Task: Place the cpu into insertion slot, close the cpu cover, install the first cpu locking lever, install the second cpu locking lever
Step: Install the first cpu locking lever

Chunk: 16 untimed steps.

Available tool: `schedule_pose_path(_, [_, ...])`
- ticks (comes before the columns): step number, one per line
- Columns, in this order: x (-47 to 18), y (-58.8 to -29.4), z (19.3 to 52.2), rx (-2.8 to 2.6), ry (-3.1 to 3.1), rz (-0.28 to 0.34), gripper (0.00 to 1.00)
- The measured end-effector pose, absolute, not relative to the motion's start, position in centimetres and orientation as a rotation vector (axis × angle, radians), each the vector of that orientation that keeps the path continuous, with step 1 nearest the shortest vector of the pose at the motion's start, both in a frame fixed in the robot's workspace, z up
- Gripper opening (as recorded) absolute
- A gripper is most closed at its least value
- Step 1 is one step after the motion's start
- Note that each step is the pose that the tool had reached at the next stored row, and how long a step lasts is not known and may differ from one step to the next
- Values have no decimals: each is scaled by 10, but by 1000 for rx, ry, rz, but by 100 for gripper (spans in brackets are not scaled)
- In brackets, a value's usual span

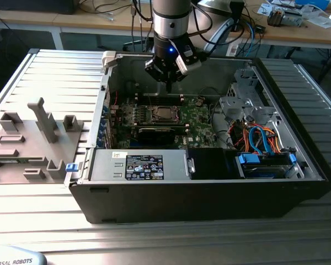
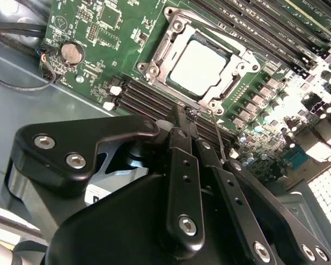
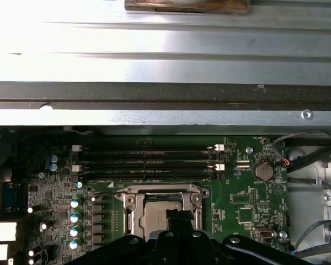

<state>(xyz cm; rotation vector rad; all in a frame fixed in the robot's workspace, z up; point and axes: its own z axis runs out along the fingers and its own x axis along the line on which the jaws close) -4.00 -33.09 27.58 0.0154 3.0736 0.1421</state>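
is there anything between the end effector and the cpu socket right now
Nothing visible. The end effector hangs above the motherboard inside the open case, and the cpu sits in the insertion slot with the cpu cover framing it. In both wrist views the space from the fingers down to the socket looks open.

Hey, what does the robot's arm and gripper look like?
The arm is a silver-grey cylinder ending in a black band with a blue light. The gripper is black, with angular linkage plates and silver screw heads. Dark cables trail beside the arm.
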Motion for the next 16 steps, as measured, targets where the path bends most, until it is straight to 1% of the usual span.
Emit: schedule_pose_path(16, [-48, -331, 276, 15, 3074, 142, 11])
